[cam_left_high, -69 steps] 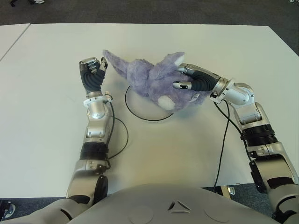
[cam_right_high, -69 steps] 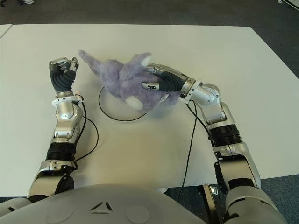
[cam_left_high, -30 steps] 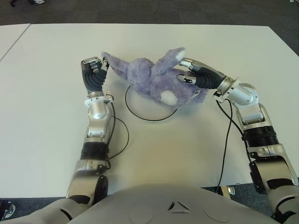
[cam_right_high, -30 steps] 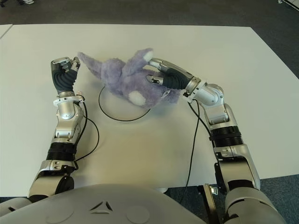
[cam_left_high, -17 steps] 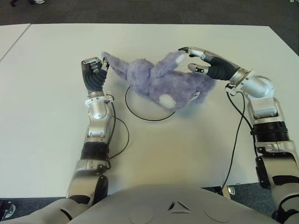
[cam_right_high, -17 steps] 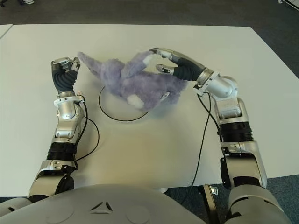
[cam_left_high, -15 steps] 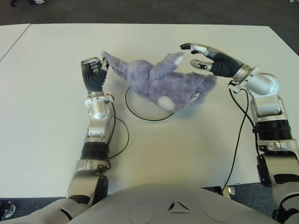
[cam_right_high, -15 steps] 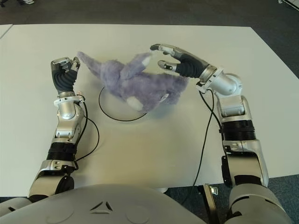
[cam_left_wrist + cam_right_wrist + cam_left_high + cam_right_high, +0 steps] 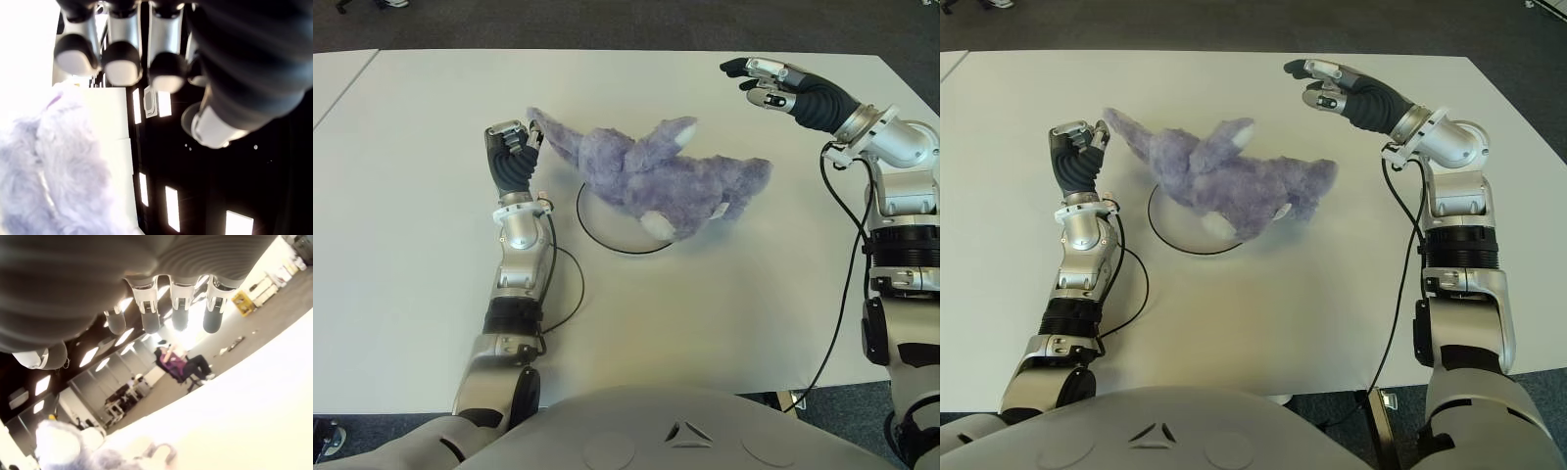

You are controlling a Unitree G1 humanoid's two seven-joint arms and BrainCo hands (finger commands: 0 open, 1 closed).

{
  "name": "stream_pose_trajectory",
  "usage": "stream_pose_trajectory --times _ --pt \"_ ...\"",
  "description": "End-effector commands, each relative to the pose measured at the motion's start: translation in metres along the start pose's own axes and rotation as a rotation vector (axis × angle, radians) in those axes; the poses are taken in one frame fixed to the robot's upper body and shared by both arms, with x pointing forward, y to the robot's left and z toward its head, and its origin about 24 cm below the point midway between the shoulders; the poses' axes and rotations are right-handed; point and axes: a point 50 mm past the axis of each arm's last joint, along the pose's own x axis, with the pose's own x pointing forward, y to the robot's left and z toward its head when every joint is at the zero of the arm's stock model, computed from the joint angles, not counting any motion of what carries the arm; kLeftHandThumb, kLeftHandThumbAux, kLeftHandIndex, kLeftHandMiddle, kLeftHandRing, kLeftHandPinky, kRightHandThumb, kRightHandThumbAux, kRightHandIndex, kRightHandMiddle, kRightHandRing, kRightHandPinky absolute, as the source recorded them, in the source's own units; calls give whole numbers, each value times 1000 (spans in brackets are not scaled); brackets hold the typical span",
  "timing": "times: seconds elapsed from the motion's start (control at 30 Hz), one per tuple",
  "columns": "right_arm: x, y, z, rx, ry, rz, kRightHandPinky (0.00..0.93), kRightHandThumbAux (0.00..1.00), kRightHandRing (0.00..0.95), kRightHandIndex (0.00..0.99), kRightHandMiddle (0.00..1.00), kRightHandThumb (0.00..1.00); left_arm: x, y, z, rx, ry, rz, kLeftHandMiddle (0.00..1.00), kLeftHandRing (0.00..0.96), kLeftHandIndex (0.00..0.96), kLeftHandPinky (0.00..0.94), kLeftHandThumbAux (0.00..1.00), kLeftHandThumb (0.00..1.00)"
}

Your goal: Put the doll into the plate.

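We observed the doll, a purple plush toy with pale patches, lying on its side near the centre of the frame, draped over the upper right part of the plate, which appeared as a thin dark ring on the white table. The lower left arc of the ring was bare; the doll's body and tail extended beyond the ring toward the right, and one long limb reached up and left. We noted the left hand left of centre, raised at the end of its forearm, its fingers curled in toward the thumb, with the tip of that plush limb just beside them; in the left wrist view the fur sat near the fingertips, but we could not tell whether they touched, and nothing lay inside the grip. The right hand showed in the upper right of the frame, well apart from the doll, fingers extended and relaxed, holding nothing. In the right wrist view a seated person was visible in the far background.
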Motion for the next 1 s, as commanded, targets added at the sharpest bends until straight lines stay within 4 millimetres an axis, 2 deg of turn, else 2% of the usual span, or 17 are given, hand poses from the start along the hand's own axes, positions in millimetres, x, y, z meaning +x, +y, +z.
stream_pose_trajectory --times 0.03,0.2,0.33,0.47,0.5,0.57,0.6,0.63,0.67,0.73,0.8,0.87,0.93,0.97,1.0 --pt "0 -18 6 -5 -4 -5 0 203 0 0 0 580 -46 11 -46 59 236 31 900 907 842 903 757 559" --pt "-4 -28 7 -16 7 -33 0 195 0 0 0 601 -46 12 -46 64 236 32 899 906 839 904 751 566" --pt "-19 -44 5 -80 81 -102 0 189 0 0 0 639 -45 11 -46 62 234 30 899 906 839 905 750 568" --pt "-18 -44 8 -165 125 -123 0 207 0 0 0 664 -45 12 -46 58 236 19 900 906 840 901 753 563" --pt "-17 -44 7 -101 144 -108 0 209 0 0 0 665 -45 12 -47 57 237 14 900 906 840 900 754 561" --pt "-17 -42 7 -13 162 -84 68 368 0 0 0 675 -45 12 -47 55 238 10 900 905 842 897 764 548" --pt "-16 -42 6 86 181 -59 77 390 0 0 0 676 -45 12 -47 55 238 8 900 905 842 896 765 546" --pt "-16 -41 6 148 193 -42 146 514 75 8 53 629 -45 13 -47 54 238 7 900 904 843 895 769 541" --pt "-16 -41 7 191 201 -29 189 595 124 14 87 596 -45 13 -47 54 238 7 901 904 843 895 772 537" --pt "-16 -40 8 212 215 -25 222 666 155 14 105 568 -45 13 -47 52 238 5 901 905 844 893 777 531" --pt "-16 -40 10 208 230 -30 236 702 168 12 110 554 -44 13 -47 51 239 8 901 905 845 891 780 525" --pt "-16 -38 9 241 240 -42 223 725 137 4 72 551 -44 13 -47 51 239 13 902 905 846 898 781 526" --pt "-16 -36 7 291 242 -52 265 722 158 2 68 654 -44 13 -47 50 239 14 902 905 847 900 776 534" --pt "-15 -33 4 329 285 -117 280 720 167 1 67 695 -44 13 -47 51 237 14 902 905 847 901 774 538" --pt "-14 -31 3 350 321 -166 256 691 151 1 54 744 -44 13 -47 52 235 15 902 906 847 902 772 540"
